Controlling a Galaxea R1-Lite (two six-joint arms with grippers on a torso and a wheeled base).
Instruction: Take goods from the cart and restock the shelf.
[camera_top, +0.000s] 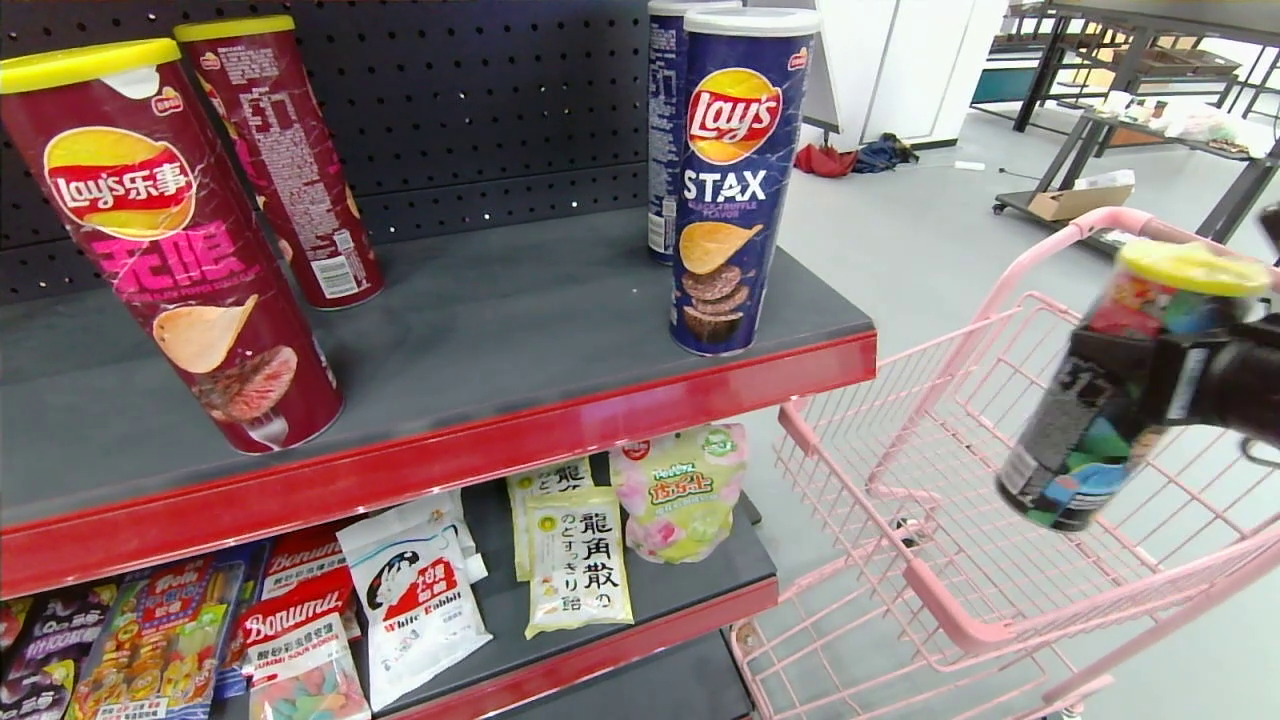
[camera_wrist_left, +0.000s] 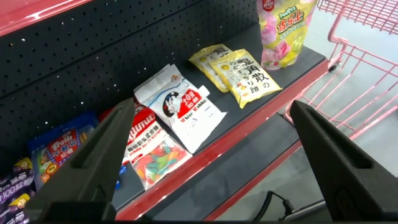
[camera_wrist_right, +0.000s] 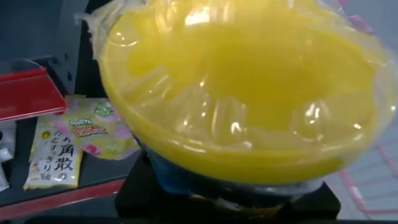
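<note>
A chip can (camera_top: 1070, 440) with a yellow lid (camera_wrist_right: 242, 93) hangs tilted above the pink cart (camera_top: 935, 600), at the right. My right gripper (camera_top: 1150, 372) is shut around the can's middle. The upper shelf board (camera_top: 500, 330) carries two red chip cans (camera_top: 190, 250) at the left and two blue chip cans (camera_top: 725, 190) at its right end, with a bare stretch between them. My left gripper (camera_wrist_left: 208, 162) stands open in front of the lower shelf with nothing between its fingers.
The lower shelf (camera_wrist_left: 249, 134) holds snack bags: a white candy bag (camera_wrist_left: 180, 106), yellow pouches (camera_wrist_left: 249, 74) and a pink-green pouch (camera_wrist_left: 283, 31). Beyond the cart lies open grey floor, with tables (camera_top: 1150, 120) at the far right.
</note>
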